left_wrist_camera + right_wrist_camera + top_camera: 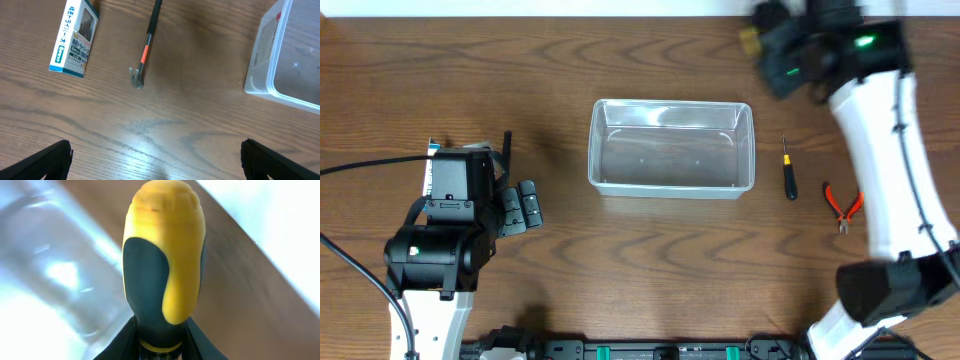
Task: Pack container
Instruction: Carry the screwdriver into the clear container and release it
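The clear plastic container [670,148] stands at the table's middle; its corner also shows in the left wrist view [280,60] and blurred in the right wrist view [55,270]. My right gripper [760,45] is shut on a yellow-and-black tool handle [165,255], held in the air just behind the container's far right corner. My left gripper [525,208] is open and empty, left of the container. A slim black tool with an orange band [145,47] and a small blue-and-white box [75,40] lie ahead of it.
A small black screwdriver [788,172] and orange-handled pliers [842,206] lie right of the container. The table's far edge [620,10] runs along the top.
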`<state>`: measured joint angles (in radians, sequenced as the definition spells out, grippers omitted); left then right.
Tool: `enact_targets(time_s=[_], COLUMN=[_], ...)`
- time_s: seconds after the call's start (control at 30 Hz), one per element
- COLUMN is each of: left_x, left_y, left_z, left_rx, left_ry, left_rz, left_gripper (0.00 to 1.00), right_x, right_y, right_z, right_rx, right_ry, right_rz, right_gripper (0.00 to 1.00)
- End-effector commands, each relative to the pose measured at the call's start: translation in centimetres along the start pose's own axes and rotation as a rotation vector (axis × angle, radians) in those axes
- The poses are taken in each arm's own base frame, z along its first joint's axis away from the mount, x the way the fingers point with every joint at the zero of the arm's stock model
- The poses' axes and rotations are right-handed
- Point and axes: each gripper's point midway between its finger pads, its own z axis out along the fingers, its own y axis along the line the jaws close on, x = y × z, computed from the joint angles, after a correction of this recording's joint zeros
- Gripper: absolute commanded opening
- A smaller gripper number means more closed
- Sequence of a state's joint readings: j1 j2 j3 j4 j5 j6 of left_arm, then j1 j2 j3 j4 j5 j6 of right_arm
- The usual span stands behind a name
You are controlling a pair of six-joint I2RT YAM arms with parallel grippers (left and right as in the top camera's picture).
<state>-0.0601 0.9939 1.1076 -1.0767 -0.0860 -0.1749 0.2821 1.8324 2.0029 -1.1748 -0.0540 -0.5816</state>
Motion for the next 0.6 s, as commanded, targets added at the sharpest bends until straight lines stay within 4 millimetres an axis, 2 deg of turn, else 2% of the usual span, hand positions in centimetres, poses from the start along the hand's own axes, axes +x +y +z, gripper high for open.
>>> enact_targets(time_s=[0.0,0.13,0.3,0.47,0.57], left_x=[-0.5,-0.4,-0.4,-0.4,-0.4], left_y=[0.1,0.1,0.1,0.1,0.1], left_z=[-0.6,-0.6,-0.6,-0.6,-0.6], left_rx=[-0.006,-0.007,-0.006,-0.007,-0.007], left_ry=[-0.021,-0.017,-0.017,-0.017,-0.017], left_rz=[0.019,0.02,0.02,0.02,0.02], left_gripper=[0.98,0.98,0.98,0.98,0.98], right_x=[0.5,0.7,2.5,4.8,5.8], right_y=[4.8,8.8,12.3,13.9,14.5], right_z=[4.6,7.7,12.5,16.2,17.6], right_rx=[-0.145,-0.256,-0.438,-0.524,-0.549], right_ry=[0.078,0.115,0.16,0.232,0.265], right_rz=[-0.338,-0.478,-0.466,-0.447,-0.437], right_gripper=[0.01,0.01,0.01,0.01,0.03])
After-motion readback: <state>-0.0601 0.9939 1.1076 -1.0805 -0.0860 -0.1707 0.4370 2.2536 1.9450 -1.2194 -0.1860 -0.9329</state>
